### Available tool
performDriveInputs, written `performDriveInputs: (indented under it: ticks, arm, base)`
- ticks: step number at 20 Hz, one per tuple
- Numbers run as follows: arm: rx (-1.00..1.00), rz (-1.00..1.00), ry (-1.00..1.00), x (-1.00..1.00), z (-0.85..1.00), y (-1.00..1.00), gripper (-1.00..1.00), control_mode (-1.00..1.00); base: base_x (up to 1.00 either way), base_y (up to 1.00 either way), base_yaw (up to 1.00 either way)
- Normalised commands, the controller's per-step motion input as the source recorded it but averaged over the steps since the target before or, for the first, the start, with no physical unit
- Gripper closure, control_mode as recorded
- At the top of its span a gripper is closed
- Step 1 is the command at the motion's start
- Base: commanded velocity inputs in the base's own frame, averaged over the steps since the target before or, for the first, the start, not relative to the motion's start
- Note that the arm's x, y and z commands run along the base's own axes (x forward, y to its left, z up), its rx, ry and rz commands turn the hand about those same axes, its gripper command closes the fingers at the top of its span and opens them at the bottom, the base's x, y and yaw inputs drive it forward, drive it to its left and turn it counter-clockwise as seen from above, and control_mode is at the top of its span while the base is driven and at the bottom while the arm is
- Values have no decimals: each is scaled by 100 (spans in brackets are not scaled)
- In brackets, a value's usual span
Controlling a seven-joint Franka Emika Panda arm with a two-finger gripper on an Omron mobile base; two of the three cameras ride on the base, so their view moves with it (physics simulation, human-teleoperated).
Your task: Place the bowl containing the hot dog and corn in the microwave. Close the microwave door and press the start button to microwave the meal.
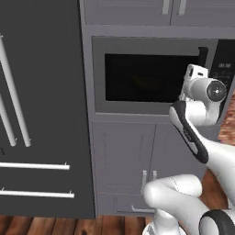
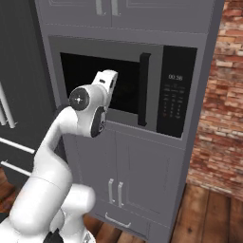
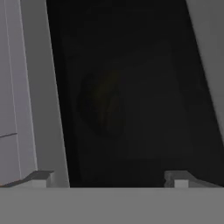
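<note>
The microwave (image 2: pixel 156 57) sits in the grey cabinet wall, and the microwave door (image 1: pixel 147 75) is shut flat against it. Its black bar handle (image 2: pixel 144 90) stands beside the black keypad panel (image 2: pixel 173 97). My gripper (image 3: pixel 109 179) is open, its two tips wide apart just in front of the dark glass window (image 3: pixel 131 87). Through the glass I make out only a dim round shape with a yellowish streak, the bowl (image 3: pixel 103 105) with the corn. The hot dog is hidden by the dark glass. My white hand (image 2: pixel 107 80) hangs before the door's right half.
A dark fridge (image 1: pixel 41 92) with long white handles stands to the left. Grey cabinet doors (image 1: pixel 133 156) lie below the microwave. A red brick wall (image 2: pixel 223 95) is on the right, above a wood floor (image 2: pixel 209 213).
</note>
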Motion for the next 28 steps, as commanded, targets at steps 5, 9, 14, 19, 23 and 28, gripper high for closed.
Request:
performDriveInputs:
  ticks: [5,9,14,19,23,28]
  arm:
    - [6,0,-6,-100,0,-84,-100,-100]
    - [7,0,0,-100,0,-90,-100,-100]
    - [5,0,0,-70,0,-92,-100,-100]
    - [3,0,0,-11,0,-36,100,-100]
    - [0,4,0,2,0,-6,100,-100]
    - [0,7,0,28,-7,-5,100,-100]
  base:
    - [0,0,0]
    - [0,0,0]
    - [0,0,0]
    - [0,0,0]
    - [0,0,0]
    - [0,0,0]
